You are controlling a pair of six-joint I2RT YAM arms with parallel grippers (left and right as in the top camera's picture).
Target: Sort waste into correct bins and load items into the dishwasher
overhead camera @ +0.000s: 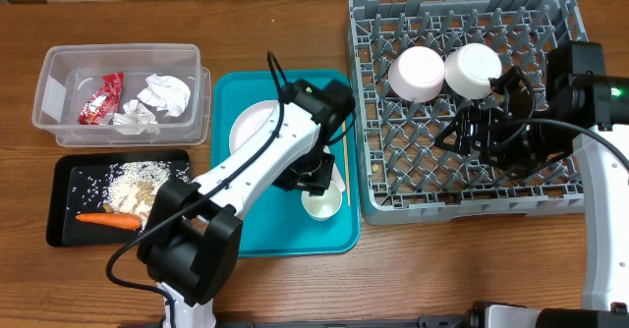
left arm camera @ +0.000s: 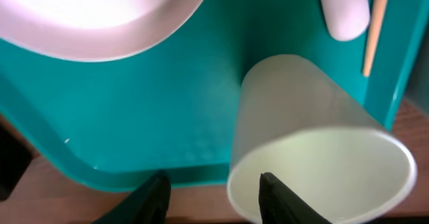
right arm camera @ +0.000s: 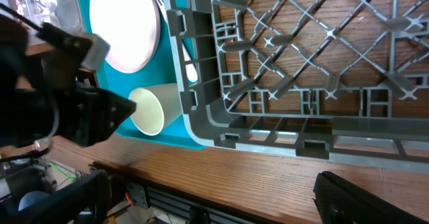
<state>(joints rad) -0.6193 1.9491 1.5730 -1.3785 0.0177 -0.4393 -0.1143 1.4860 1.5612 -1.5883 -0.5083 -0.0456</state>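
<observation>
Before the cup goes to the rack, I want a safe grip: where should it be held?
The small white cup stands mouth-up, so come from above and pinch its rim wall, one finger inside, one outside, as the left gripper is placed.

table (overhead camera: pixel 275 24) wood grain, dish rack (overhead camera: pixel 462 210) matt grey plastic, teal tray (overhead camera: pixel 256 235) smooth semi-gloss plastic, cup (overhead camera: pixel 321 205) smooth matt white, plate (overhead camera: pixel 254 127) glossy white, tub (overhead camera: pixel 49 92) clear plastic, wrapper (overhead camera: pixel 101 99) shiny red, napkins (overhead camera: pixel 165 94) crumpled paper, stick (left arm camera: pixel 377 23) bare wood
</observation>
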